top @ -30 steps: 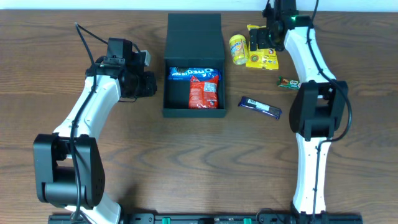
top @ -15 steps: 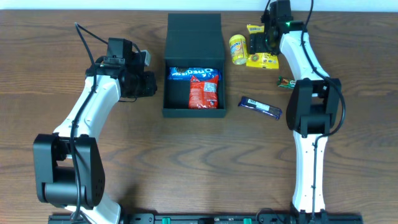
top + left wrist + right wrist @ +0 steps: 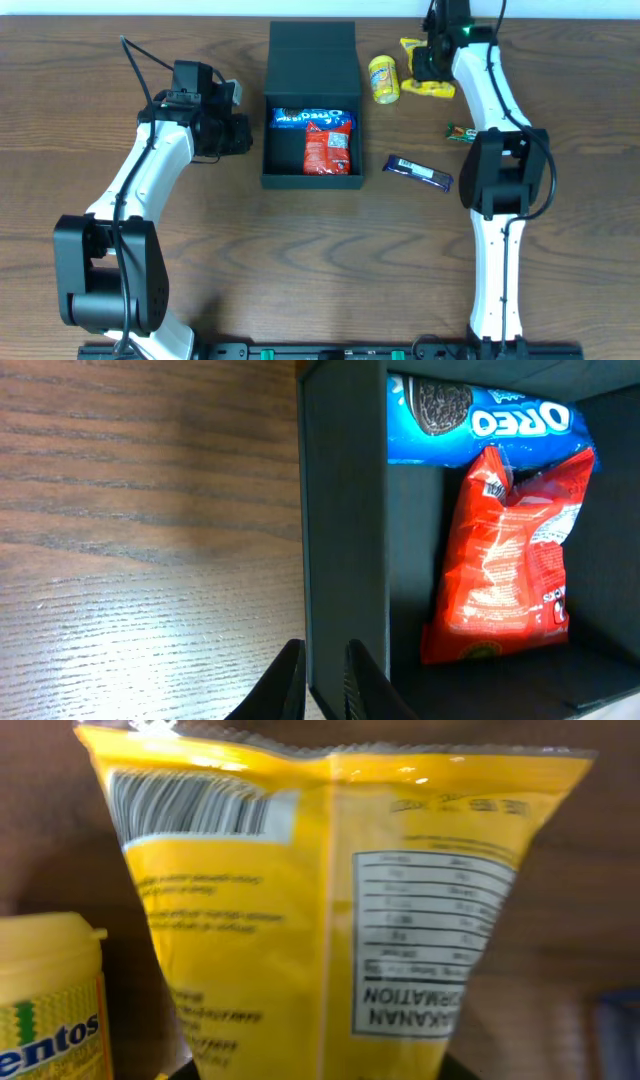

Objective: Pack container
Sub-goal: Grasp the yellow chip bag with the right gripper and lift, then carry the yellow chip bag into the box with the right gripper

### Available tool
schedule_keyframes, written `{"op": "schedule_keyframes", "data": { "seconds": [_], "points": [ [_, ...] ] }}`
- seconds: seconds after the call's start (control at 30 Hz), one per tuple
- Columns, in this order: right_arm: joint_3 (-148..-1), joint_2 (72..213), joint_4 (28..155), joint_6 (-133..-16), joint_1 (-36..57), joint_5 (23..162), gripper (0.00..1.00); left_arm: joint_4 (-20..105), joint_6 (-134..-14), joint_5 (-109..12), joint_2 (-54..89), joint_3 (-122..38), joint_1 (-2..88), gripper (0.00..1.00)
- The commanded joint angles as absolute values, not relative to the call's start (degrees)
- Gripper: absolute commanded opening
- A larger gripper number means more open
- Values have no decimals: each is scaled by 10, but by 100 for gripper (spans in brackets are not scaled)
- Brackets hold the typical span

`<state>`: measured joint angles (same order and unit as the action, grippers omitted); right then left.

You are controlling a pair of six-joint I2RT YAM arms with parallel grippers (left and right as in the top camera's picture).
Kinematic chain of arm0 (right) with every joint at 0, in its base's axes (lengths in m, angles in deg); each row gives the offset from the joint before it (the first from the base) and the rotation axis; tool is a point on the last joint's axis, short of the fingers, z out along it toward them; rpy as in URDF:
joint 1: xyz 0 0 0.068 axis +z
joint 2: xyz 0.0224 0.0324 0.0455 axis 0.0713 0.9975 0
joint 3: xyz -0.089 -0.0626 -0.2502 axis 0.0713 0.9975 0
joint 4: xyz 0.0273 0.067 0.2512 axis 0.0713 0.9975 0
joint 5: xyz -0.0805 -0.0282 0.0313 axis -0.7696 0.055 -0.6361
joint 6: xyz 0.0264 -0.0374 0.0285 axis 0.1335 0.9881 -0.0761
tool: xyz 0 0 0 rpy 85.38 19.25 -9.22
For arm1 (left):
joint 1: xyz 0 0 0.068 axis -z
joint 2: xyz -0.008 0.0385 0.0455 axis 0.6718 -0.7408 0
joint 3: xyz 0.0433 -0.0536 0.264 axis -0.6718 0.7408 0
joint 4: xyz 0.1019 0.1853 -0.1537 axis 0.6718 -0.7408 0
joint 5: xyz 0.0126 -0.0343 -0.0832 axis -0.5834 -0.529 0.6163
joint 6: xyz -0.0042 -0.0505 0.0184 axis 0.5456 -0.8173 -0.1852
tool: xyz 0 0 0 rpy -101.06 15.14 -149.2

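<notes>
One matte black square cardboard container sits on the wood-grain table with its mouth upward. Its hinged flap lid lies open flat on the far side, so box and lid together run lengthwise away from the robot. Two snacks lie inside: one glossy blue Oreo packet across the far end and one crinkled red foil bag nearer. Five snacks lie right of the container. They are one yellow Mentos tub, one yellow plastic packet, one small green wrapped bar, one slim dark blue bar and one blue packet mostly hidden by the right arm. The right hand is closed on the yellow packet, which fills its wrist view. The left hand is at the container's left wall, its fingers narrowly apart. Whether they pinch the wall cannot be told.
</notes>
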<state>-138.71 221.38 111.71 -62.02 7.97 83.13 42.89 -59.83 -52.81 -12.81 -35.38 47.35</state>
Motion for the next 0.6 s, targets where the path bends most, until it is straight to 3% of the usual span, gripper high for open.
{"op": "schedule_keyframes", "data": {
  "seconds": [0.0, 0.27, 0.57],
  "points": [
    [-1462, 2220, 1139, -603, 82, 795, 25, 433, -596, -526, -119, -366, 473, 15],
    [-1615, 2198, 1256, -601, 86, 794, 22, 442, -596, -526, -119, -366, 471, 15],
    [-1557, 2026, 1341, -610, 88, 876, 17, 450, -594, -526, -116, -366, 458, 15]
  ]
}}
